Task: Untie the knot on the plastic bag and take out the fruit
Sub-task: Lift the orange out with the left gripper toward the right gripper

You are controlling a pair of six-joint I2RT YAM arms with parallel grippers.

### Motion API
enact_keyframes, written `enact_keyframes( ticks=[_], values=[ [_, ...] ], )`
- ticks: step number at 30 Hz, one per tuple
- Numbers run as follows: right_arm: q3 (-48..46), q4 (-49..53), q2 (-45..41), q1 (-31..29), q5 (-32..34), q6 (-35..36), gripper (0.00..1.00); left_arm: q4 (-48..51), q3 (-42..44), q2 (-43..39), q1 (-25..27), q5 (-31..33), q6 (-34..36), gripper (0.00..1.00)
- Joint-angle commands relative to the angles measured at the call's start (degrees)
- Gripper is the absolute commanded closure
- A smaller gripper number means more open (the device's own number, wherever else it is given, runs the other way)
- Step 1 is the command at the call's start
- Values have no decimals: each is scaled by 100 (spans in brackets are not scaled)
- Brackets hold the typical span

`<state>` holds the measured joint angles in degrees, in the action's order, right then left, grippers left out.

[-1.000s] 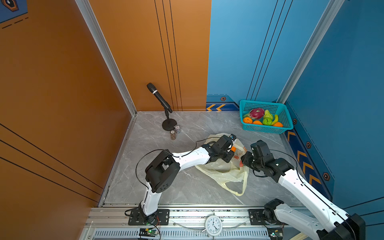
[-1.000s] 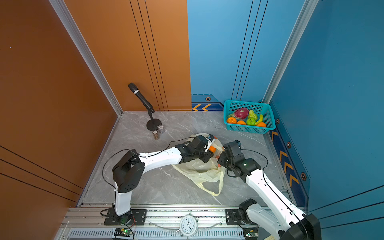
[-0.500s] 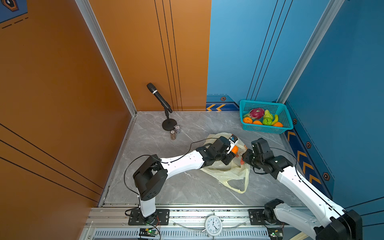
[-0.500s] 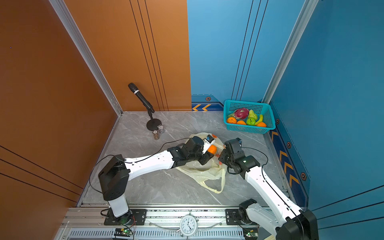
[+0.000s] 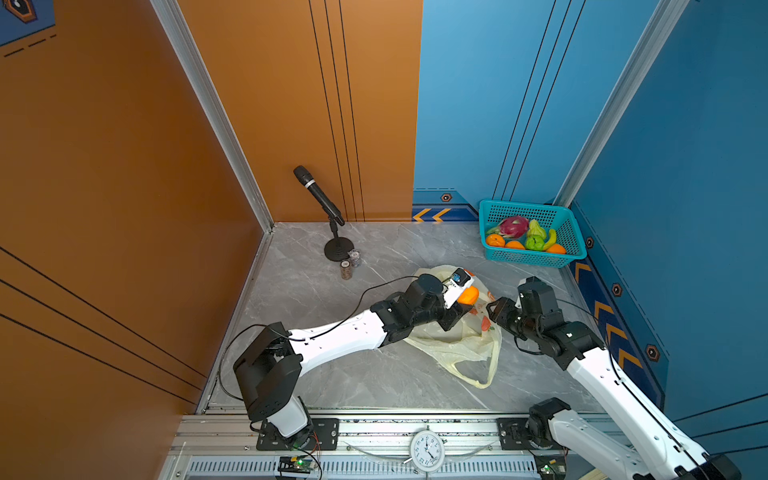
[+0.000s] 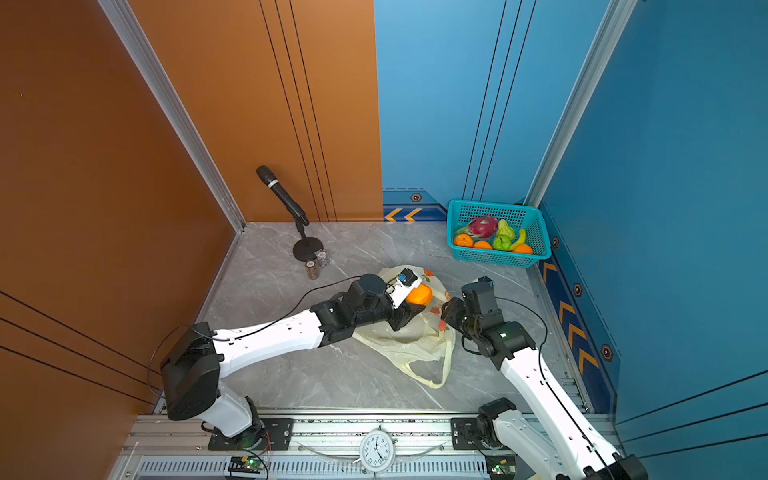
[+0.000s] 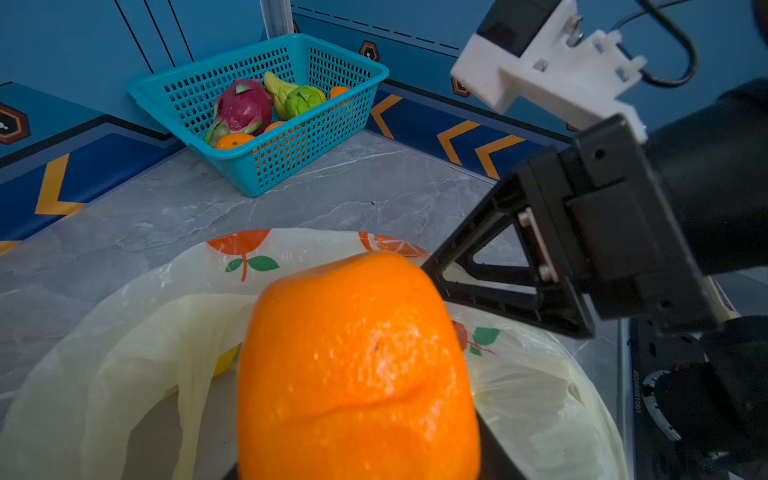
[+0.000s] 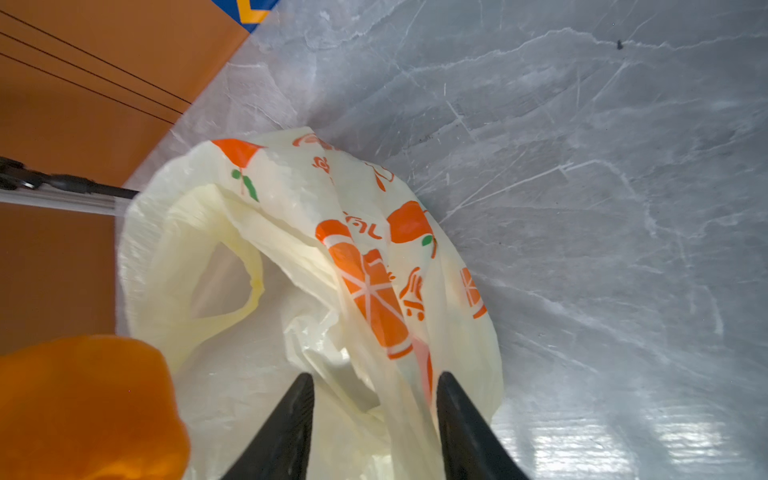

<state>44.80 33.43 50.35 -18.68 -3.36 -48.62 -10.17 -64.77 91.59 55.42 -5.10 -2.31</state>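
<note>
Two arms meet over the thin, translucent pale yellow plastic bag (image 5: 453, 349) with an orange fruit print, which lies slack near the middle of the grey marble counter (image 5: 332, 374). The left gripper (image 5: 466, 300) has its jaws clamped on a round orange fruit (image 7: 357, 365), held above the bag. The right gripper (image 8: 374, 376) sits at the bag's right edge; its jaws stand apart, empty, above the bag film. One pale yellow handle loop (image 5: 478, 376) lies loose on the counter. A teal perforated plastic basket (image 5: 536, 259) in the far right corner, well apart from the bag, holds a pink dragon fruit (image 5: 513, 226), oranges and green fruits.
</note>
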Motion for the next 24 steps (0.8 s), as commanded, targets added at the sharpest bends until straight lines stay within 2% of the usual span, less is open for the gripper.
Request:
enact_keyframes(
  ticks=[1,5,10,14,24],
  values=[
    [367,-95,-242,105,-410,-77,42,-582,128,-314,-131,-214,120,56],
    [510,-515,-444,134,-839,-176,31,-773,210,-504,-249,-296,-58,56],
    [367,-1807,-696,92,-1643,-396,15,-1049,289,-711,-418,-505,-408,56],
    [323,-2396,-671,-48,-1910,-487,2,-1133,299,-803,-496,-595,-557,56],
    [566,-2833,-51,-576,-1980,-206,0,-1158,309,-853,-532,-770,-553,57]
  ],
)
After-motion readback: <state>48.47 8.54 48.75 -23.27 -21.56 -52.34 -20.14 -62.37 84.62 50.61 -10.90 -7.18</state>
